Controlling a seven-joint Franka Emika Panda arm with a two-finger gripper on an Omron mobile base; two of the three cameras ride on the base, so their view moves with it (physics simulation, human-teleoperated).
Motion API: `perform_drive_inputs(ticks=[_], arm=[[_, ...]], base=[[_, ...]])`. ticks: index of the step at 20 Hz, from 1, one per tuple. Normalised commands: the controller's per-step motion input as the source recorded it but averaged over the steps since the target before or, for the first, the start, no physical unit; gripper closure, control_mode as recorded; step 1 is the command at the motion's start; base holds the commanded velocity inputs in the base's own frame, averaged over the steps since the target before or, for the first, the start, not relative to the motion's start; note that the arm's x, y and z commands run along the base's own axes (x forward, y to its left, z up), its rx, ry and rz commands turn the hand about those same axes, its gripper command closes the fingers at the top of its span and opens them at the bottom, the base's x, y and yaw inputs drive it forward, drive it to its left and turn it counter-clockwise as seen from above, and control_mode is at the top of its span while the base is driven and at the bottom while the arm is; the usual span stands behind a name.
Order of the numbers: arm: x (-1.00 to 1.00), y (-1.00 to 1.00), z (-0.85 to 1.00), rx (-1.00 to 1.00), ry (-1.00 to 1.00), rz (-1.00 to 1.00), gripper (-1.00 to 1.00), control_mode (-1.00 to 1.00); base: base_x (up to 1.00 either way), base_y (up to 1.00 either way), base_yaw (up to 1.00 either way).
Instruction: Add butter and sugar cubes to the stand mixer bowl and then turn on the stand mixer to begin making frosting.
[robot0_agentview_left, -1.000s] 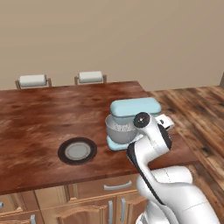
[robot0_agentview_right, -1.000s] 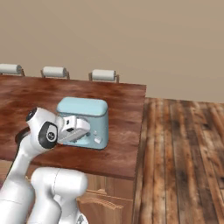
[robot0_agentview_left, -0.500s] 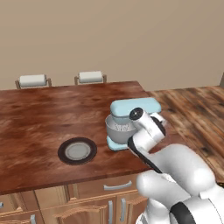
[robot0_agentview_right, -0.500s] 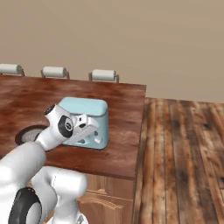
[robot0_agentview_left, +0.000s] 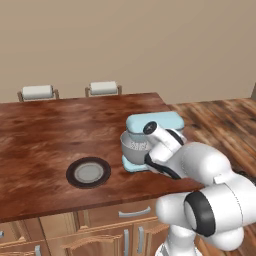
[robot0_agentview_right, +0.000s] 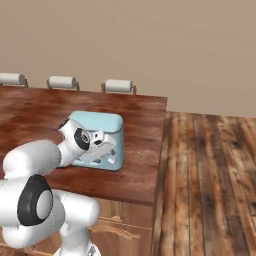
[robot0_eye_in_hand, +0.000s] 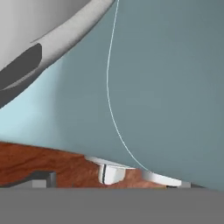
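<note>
A: Where is the hand now?

B: Close against the mixer (robot0_agentview_left: 150, 131), on the side facing the robot. The fingers (robot0_agentview_right: 111, 148) are spread wide and hold nothing. In the hand view the blue body (robot0_eye_in_hand: 166, 87) is right in front of the lens, with a strip of desk (robot0_eye_in_hand: 43, 162) below it.

A: And the bowl?

B: The bowl (robot0_agentview_left: 132, 147) sits under the mixer head, on its base. The plate (robot0_agentview_left: 89, 172) lies well apart to the left on the desk (robot0_agentview_left: 50, 135), and looks bare.

A: Butter and sugar in already?

B: I cannot tell; the inside of the bowl is hidden, and I see neither on the desk. With the plate bare and the hand at the mixer, I'd judge the adding is done and the switch is what's left.

A: Is it running?

B: Nothing shows that.
</note>
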Motion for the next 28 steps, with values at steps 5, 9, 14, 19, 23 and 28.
perform_drive_inputs(ticks=[5,9,14,19,23,28], arm=[[0.0,-0.21,-0.45,0.0,-0.14,0.04,-1.0,-1.0],[-0.07,-0.26,-0.21,0.0,-0.18,0.04,-1.0,-1.0],[0.03,-0.21,-0.12,0.0,-0.08,0.01,-1.0,-1.0],[0.36,-0.16,-0.03,0.0,0.0,0.0,-1.0,-1.0],[0.66,0.0,0.0,0.01,0.0,0.0,-1.0,-1.0],[0.49,-0.04,0.0,0.0,0.0,0.0,1.0,-1.0]], base=[[0.0,0.0,0.0],[0.0,0.0,0.0],[0.0,0.0,0.0],[0.0,0.0,0.0],[0.0,0.0,0.0],[0.0,0.0,0.0]])
